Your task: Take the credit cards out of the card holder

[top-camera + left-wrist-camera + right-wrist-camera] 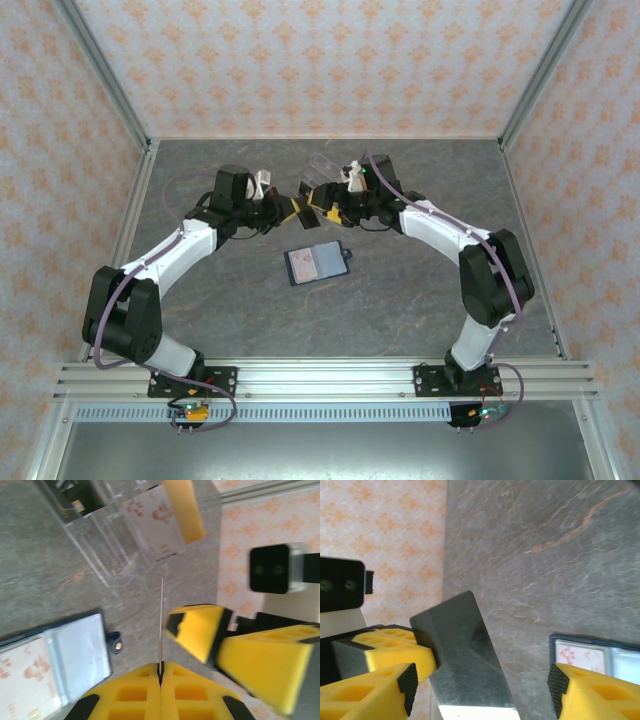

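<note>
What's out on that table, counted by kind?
Robot arms: 2 (left arm, right arm)
Credit cards: 5 visible (held card, black card, whitish card, orange card, pocketed card)
Card holder: 1
Clear box: 1
Total: 9

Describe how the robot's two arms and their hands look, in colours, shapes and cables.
Both the left arm and right arm have white tubular links between bulky black joints, with a grey-purple cable looped alongside each. The left hand and right hand have blocky yellow fingers with hollow pockets and black edges.
</note>
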Motion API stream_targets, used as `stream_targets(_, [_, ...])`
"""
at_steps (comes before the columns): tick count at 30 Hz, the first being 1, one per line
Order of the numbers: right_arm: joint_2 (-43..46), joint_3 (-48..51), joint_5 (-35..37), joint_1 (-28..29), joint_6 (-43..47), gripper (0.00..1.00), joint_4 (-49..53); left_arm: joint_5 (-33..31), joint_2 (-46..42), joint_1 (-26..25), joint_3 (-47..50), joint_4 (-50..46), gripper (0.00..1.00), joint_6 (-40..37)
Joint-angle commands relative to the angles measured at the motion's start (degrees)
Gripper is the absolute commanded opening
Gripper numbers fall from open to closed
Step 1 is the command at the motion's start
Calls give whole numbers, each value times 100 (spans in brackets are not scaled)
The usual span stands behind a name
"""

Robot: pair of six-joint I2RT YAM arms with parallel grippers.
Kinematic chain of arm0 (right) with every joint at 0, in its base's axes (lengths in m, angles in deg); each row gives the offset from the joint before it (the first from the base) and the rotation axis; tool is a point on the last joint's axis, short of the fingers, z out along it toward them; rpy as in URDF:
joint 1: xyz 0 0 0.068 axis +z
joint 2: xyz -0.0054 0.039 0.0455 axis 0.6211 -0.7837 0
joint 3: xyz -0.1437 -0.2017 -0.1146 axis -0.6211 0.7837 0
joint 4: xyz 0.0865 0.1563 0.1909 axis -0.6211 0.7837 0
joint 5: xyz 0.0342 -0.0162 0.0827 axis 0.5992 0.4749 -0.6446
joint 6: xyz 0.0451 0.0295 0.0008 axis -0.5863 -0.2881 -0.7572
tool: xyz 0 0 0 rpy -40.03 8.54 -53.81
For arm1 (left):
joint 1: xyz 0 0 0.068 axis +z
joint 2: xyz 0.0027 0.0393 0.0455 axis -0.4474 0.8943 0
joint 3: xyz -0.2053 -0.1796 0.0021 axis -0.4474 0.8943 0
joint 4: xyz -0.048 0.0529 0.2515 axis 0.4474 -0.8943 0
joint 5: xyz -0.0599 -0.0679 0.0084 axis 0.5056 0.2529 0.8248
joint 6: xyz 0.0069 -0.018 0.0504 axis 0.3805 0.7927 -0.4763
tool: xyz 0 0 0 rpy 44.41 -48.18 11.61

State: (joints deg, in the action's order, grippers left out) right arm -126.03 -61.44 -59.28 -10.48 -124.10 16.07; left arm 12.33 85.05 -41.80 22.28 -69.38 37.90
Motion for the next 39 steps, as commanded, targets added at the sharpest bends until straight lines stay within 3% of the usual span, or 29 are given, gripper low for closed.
stream_targets(1, [-58, 81, -755, -15, -408, 71, -794, 276, -191, 78, -145, 592, 2, 349])
stream_targets(5, [-60, 265, -1028, -59, -993, 65, -1682, 234, -256, 90, -57, 788, 2, 485])
stream_targets(13, [104, 485, -1099, -144, -1226, 44, -2040, 207, -318, 125, 50, 781, 2, 506])
stream_targets(20, [208, 459, -1022, -145, -823, 11, -1685, 122, -308, 133, 26, 465, 4, 416])
stream_targets(24, [236, 185, -586, -139, 36, 0, -632, -352, -304, 174, -63, -315, 27, 62])
stream_targets(29, [141, -423, 537, -137, 1485, 0, 827, -1449, -312, 260, -135, -1455, 68, -588])
stream_targets(32, [-6, -911, 1337, -103, 2261, 0, 1539, -2399, -352, 290, -129, -2073, 80, -915])
stream_targets(39, [-567, -1854, 2312, 126, 3921, 0, 1973, -3252, -514, 408, 150, -2391, 98, -1071])
